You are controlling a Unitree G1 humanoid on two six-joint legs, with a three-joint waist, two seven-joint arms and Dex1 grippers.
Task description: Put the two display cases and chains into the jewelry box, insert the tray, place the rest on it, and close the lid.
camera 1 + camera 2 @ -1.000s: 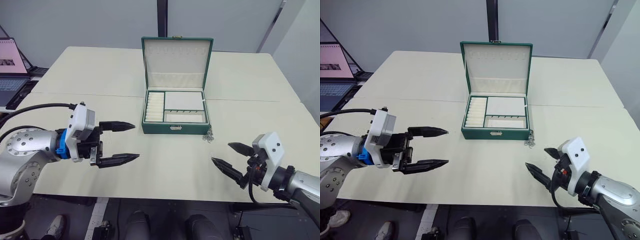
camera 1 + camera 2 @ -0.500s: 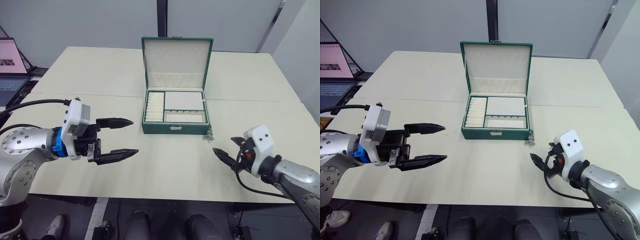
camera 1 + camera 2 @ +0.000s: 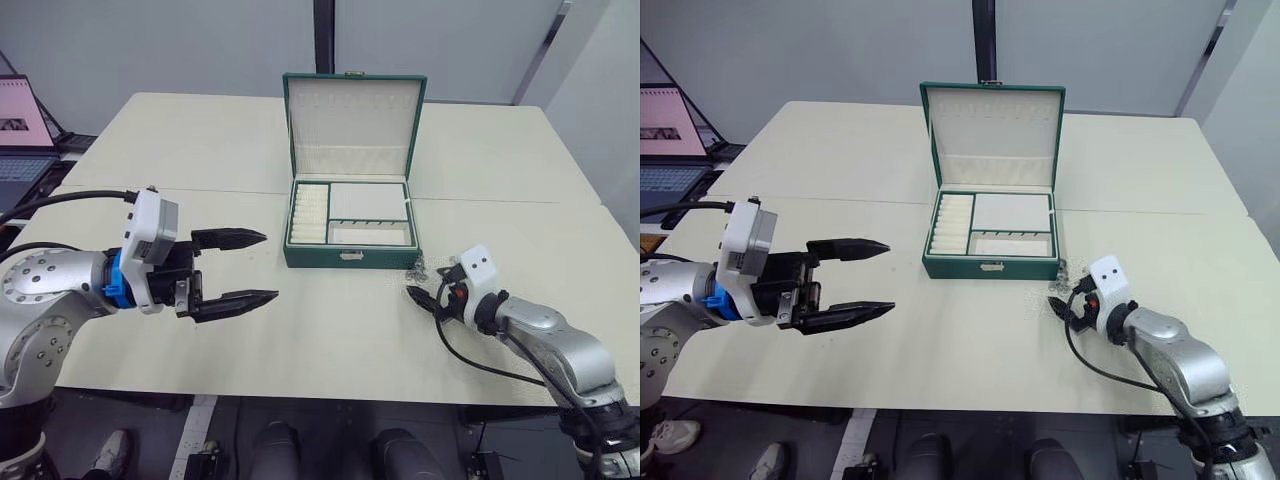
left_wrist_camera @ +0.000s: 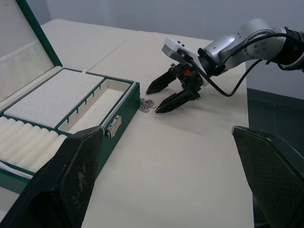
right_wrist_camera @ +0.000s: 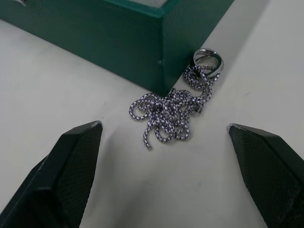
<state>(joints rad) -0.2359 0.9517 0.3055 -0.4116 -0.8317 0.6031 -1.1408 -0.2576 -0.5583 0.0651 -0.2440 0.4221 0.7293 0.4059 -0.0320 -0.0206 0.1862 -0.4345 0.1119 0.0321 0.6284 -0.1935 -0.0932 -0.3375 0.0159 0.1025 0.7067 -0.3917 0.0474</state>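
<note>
Both arms are rounded silver-grey metal shells dotted with small screws. The left arm (image 3: pixel 45 300) carries a blue collar, a white boxy wrist block and a black cable looping back. The right arm (image 3: pixel 550 340) ends in a white block with a red detail and a thin black cable. Long, tapering black textured fingers (image 4: pixel 173 101) form the jaws.

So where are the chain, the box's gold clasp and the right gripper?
Chain (image 5: pixel 170 114): right wrist view, middle of the bunch.
Gold clasp (image 3: pixel 349 256): left eye view, front wall of box.
Right gripper (image 4: pixel 162 98): left wrist view, between its fingertips.
</note>
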